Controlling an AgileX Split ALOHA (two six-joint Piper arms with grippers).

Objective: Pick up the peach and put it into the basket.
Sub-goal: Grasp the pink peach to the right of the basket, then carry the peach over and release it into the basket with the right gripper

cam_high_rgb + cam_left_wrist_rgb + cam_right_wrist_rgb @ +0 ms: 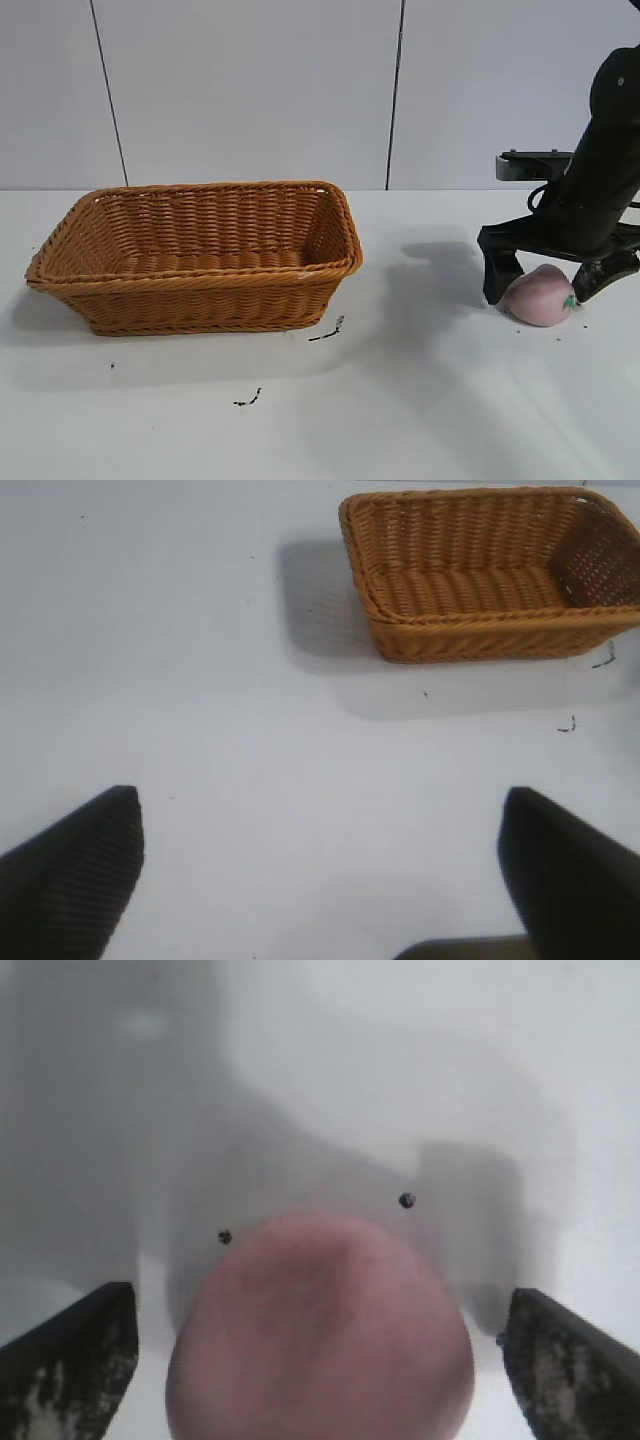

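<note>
**Peach sits between the open fingers of the right gripper**

The peach lies on the white table, far over on the right side in the exterior view. It is pale pink and round, with a tiny green mark at its right end. It is well apart from the basket.

The right gripper is down at the table, right over the peach. Its fingers are spread wide. One black finger stands just to the left of the peach and the other just to the right. In the right wrist view the peach fills the middle, and the two fingertips stand off to each side with a gap between them and the fruit. So the gripper is open around the peach and is not squeezing it. The peach rests on the table.

The basket is big, orange-brown and woven, with a braided rim. It stands on the left half of the table. I can see nothing inside it.

The left gripper does not show in the exterior view. Its own wrist view shows its two dark fingers wide apart over bare table, with the basket farther off.

A few small dark specks lie on the table in front of the basket.
</note>
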